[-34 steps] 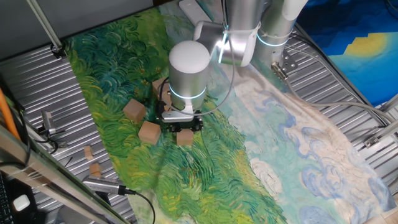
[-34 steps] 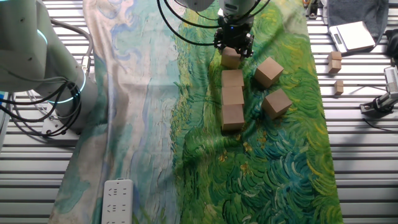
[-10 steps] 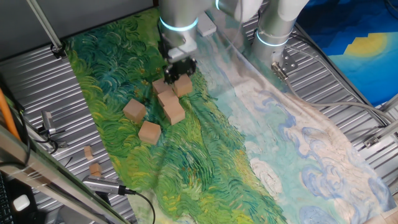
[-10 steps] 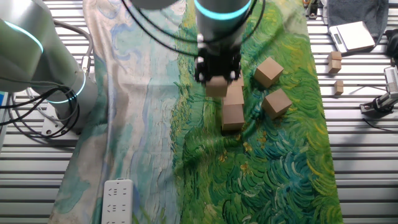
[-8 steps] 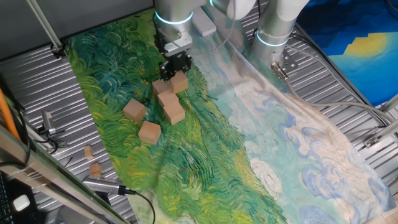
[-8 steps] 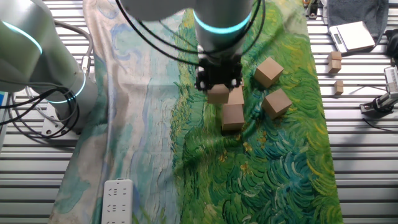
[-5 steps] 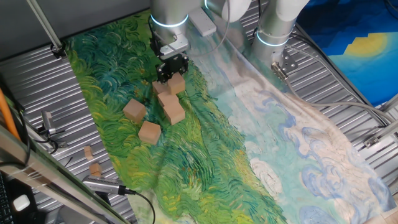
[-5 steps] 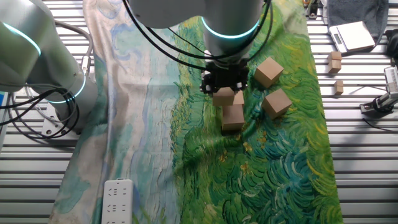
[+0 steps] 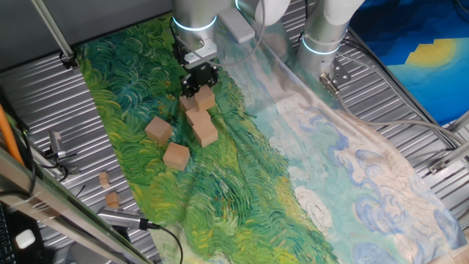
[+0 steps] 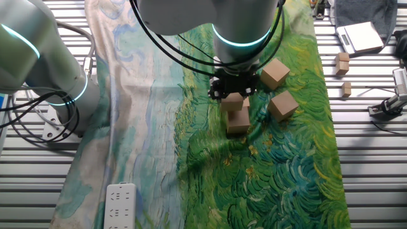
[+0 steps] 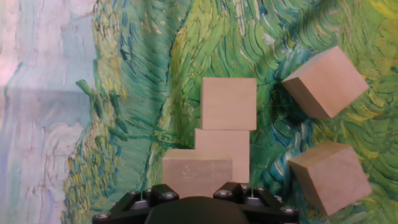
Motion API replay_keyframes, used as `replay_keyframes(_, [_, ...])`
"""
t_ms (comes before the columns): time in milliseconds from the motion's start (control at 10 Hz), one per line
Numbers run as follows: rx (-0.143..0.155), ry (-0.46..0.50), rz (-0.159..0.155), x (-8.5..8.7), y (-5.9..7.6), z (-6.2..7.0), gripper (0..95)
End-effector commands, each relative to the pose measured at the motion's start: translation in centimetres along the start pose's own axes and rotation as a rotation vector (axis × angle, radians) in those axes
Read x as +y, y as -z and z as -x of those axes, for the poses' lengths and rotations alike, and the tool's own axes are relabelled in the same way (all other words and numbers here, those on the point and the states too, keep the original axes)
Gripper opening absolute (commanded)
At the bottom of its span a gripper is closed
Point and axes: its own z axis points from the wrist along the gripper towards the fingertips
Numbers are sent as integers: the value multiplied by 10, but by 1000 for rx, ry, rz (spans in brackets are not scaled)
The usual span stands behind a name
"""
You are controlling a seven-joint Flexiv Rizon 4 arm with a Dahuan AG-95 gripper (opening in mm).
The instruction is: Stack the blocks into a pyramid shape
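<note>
**Gripper holds one cube above the row; six cubes plain to see**

The gripper (image 10: 234, 93) is closed on a held block (image 11: 197, 175), which hangs above the row of blocks (image 9: 201, 125) on the painted cloth (image 10: 280, 172). In the hand view two cubes of that row show beyond the held one, touching end to end: the middle one (image 11: 225, 151) and the far one (image 11: 229, 103). In that view another row cube lies hidden under the held block. Two loose blocks sit apart from the row on one side, one nearer its far end (image 11: 324, 81), one nearer its near end (image 11: 329, 177). Beyond the cloth's edge, on the ribbed table (image 10: 375, 152), lie small tan bits (image 10: 343, 63).
</note>
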Motion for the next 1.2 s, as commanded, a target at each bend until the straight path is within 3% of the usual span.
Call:
replay_keyframes(100, [-1,5,0,-1,-1,-1,0])
replay_keyframes(1200, [-7,13,-5,-9,-11,-3,0])
